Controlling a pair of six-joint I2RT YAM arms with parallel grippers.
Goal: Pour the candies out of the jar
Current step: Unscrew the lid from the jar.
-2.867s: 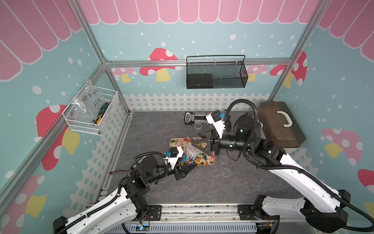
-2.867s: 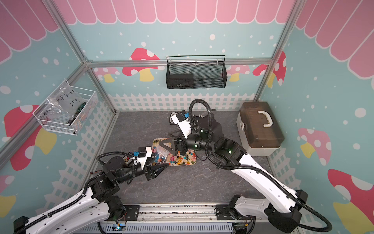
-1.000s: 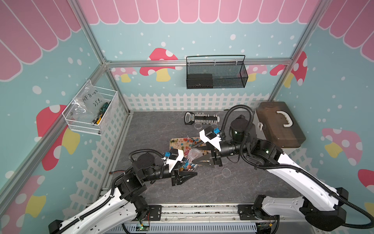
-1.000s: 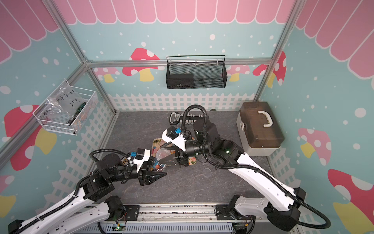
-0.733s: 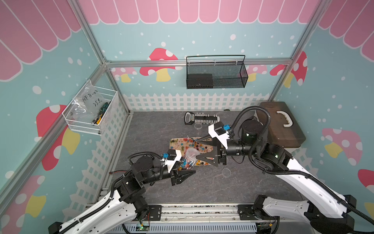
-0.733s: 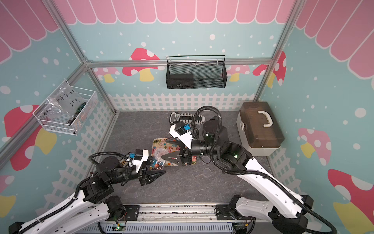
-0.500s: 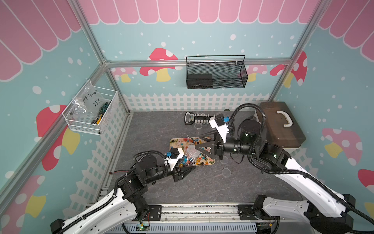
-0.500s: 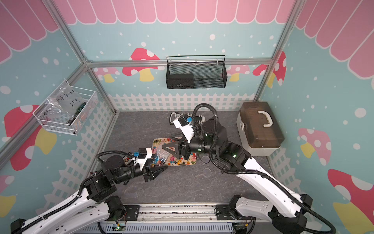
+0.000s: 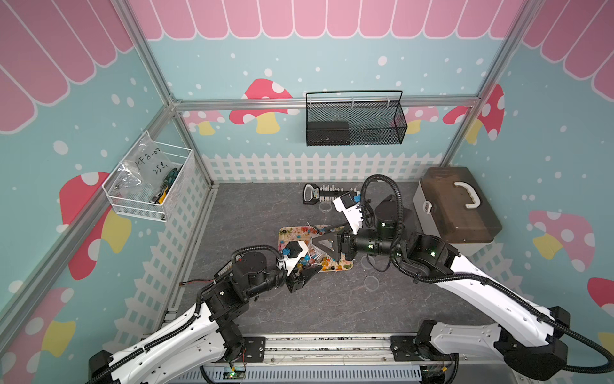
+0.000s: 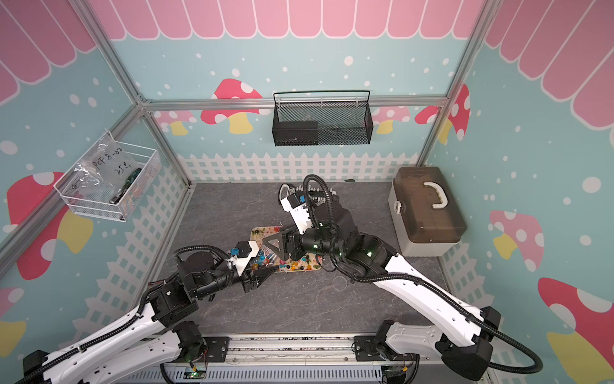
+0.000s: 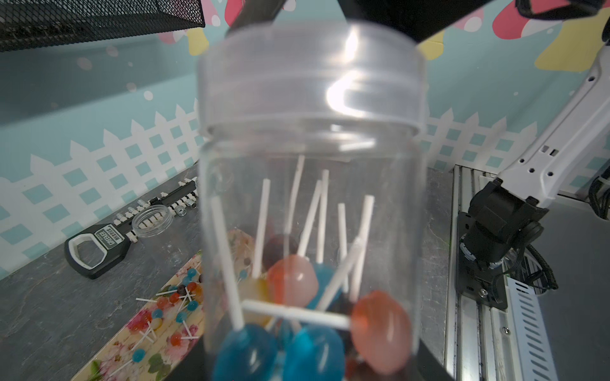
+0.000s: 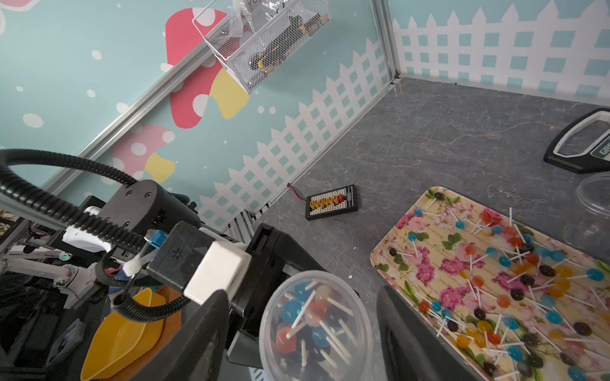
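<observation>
Work above the bench, with the floral tray just beside the right jaws and already strewn with loose lollipops. Keep the left gripper clamped on the base end of the clear jar, mouth end aimed at the right jaws. Bring the right gripper, spread wide with a gap on either side of the jar's top, squarely around the clear lid before closing; read this as the uncapping step. Pinch the lid alone, not the wall below, and twist without dragging the jar out of the left jaws. Expect slick, thin plastic: squeeze firmly, yet not enough to bow it. Tip low over the tray, to stop the lollipops, heaped at the end nearest the left jaws, from bouncing onto the bench.

Cannot tell for sure lid on or mouth bare: clear on clear, blurred in the left wrist view. Cannot see the left jaws' contact with the jar, cut off at the frame edge. Hard to pick out the jar in both top views, tucked between the two wrists.
</observation>
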